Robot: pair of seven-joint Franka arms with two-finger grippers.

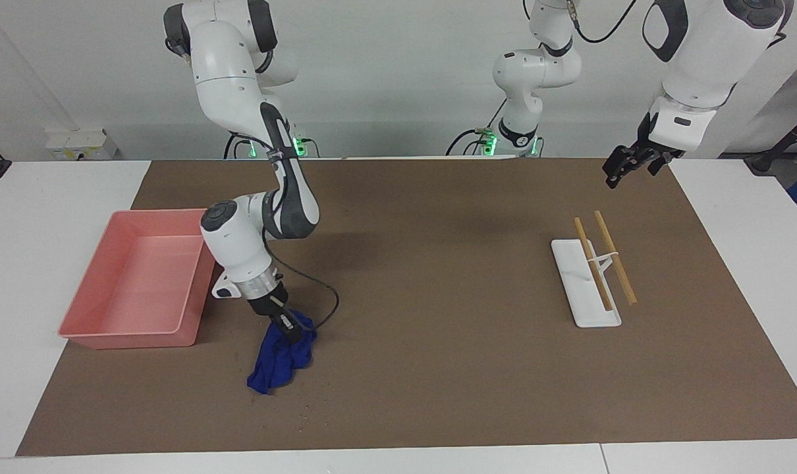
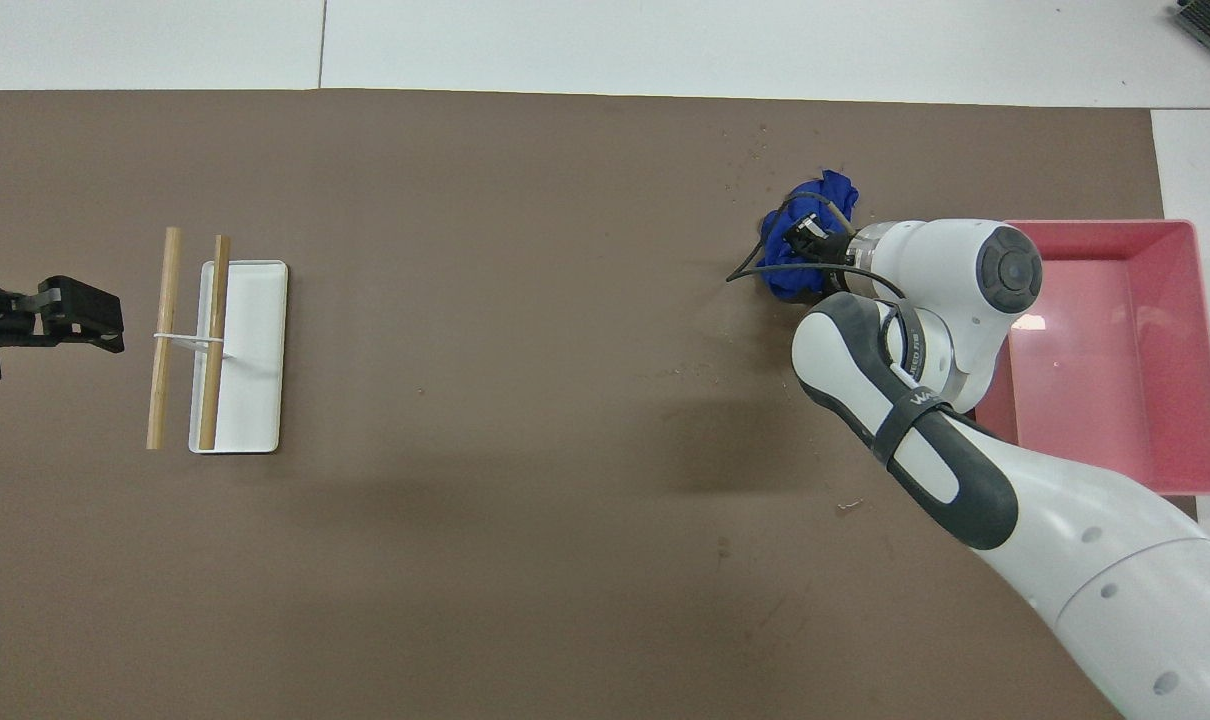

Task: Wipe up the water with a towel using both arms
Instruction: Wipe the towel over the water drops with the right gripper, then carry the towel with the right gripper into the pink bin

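Right gripper (image 1: 292, 331) low over the brown worktop (image 1: 438, 276), jaws closed on the bunched blue towel (image 1: 280, 362), which drapes onto the mat just beside the pink tray (image 1: 138, 280), toward the right arm's end. Tiny water specks (image 1: 304, 413) lie near the towel. Left gripper (image 1: 626, 168) waits raised near the white stand (image 1: 586, 283); jaws open, though how wide cannot be told.

Pink tray (image 1: 135, 283) blocks the bench's right-arm end; white stand (image 1: 584, 283) sits toward the left-arm end; brown middle runs open.
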